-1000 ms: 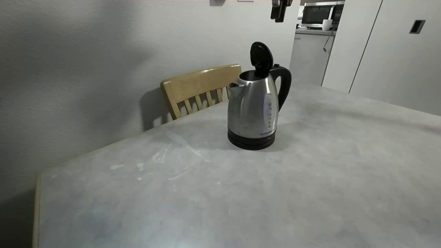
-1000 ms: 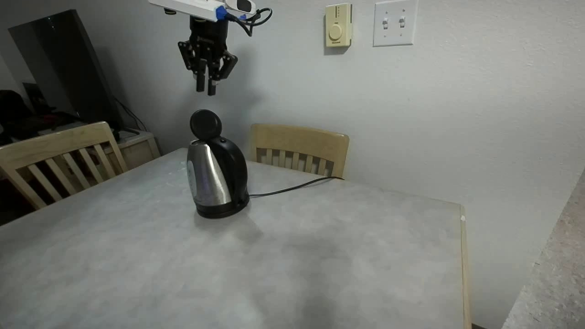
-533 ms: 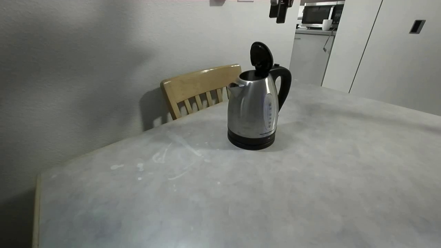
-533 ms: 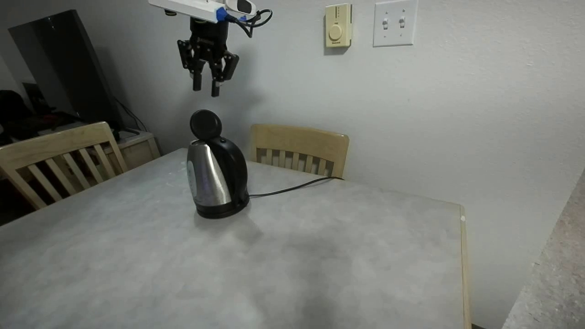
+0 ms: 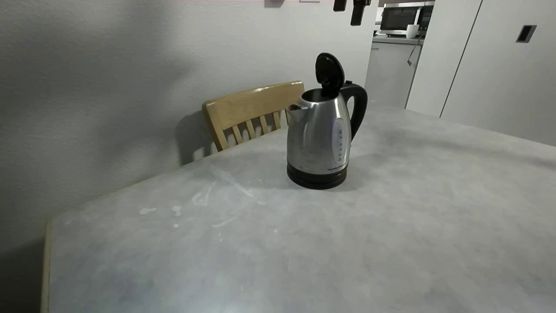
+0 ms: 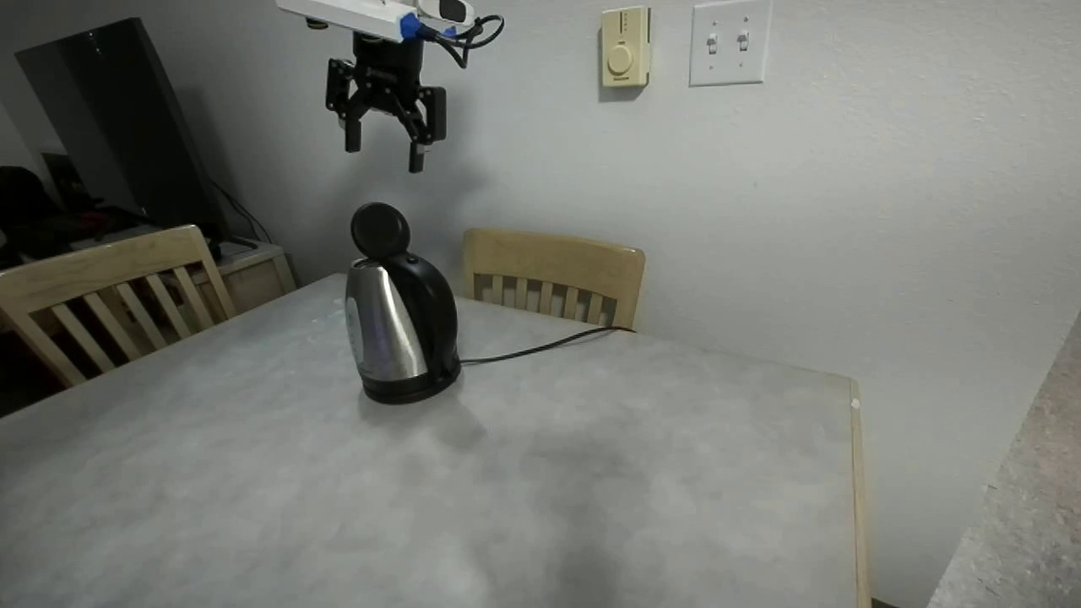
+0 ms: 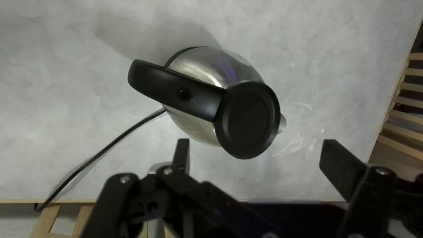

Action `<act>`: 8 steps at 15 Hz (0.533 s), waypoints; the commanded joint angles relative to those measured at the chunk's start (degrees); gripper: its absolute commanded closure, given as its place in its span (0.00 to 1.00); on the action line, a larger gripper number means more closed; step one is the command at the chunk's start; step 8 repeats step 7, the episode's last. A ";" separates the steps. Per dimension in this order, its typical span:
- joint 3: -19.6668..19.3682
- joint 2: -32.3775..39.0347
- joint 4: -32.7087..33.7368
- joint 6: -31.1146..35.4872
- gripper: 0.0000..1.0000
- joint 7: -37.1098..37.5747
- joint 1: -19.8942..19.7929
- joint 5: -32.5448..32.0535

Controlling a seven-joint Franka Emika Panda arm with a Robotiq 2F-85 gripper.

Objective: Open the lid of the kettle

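The stainless-steel kettle [image 5: 316,139] stands upright on the grey table in both exterior views. Its round black lid [image 5: 329,71] is raised on its hinge near the black handle [image 6: 432,304], and the kettle's mouth is uncovered. Above the kettle hangs my gripper [image 6: 384,157], spread wide with nothing between its fingers and apart from the lid. From the wrist view, the lid [image 7: 248,119] appears beyond the fingertips and covers the mouth from sight; a bit of the spout shows past its edge.
A black cord [image 6: 549,344] runs from the kettle's base across the table [image 6: 591,473] to its wall-side edge. Wooden chairs stand at the edges, one chair [image 6: 553,268] close behind the kettle by the wall. A dark screen [image 6: 118,127] stands at the far corner.
My gripper's fingers have moved apart from nearly together to wide. The arm has barely moved, and kettle and raised lid have stayed as they were.
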 commanded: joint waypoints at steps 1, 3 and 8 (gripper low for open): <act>0.23 -0.52 -0.31 2.33 0.00 -0.04 -0.20 0.97; 0.52 -0.65 -0.12 2.84 0.00 -0.89 -0.38 1.48; 0.22 -0.05 0.76 2.15 0.00 -0.57 0.00 0.83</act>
